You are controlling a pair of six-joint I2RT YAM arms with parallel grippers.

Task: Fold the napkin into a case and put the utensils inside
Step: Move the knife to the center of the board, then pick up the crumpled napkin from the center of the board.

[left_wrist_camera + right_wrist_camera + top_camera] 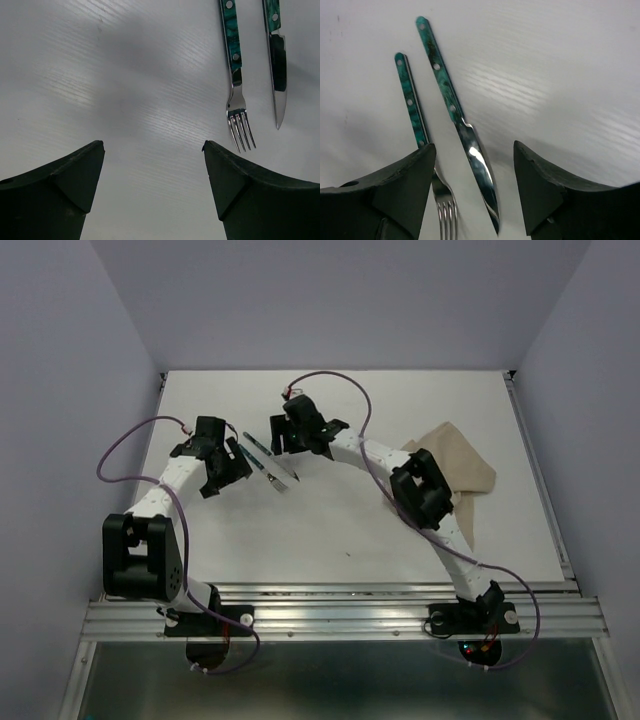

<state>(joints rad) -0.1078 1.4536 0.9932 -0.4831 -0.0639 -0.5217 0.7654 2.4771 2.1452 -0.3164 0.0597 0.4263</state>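
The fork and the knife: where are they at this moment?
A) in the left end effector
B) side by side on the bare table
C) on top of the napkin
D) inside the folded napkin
B: the fork and the knife lie side by side on the white table, well apart from the napkin at the right.

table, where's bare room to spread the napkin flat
Widest bare patch: near centre of the table, between the utensils and front rail. Also the back strip behind the right gripper and napkin. Crowded around the utensils, flanked by the left gripper.
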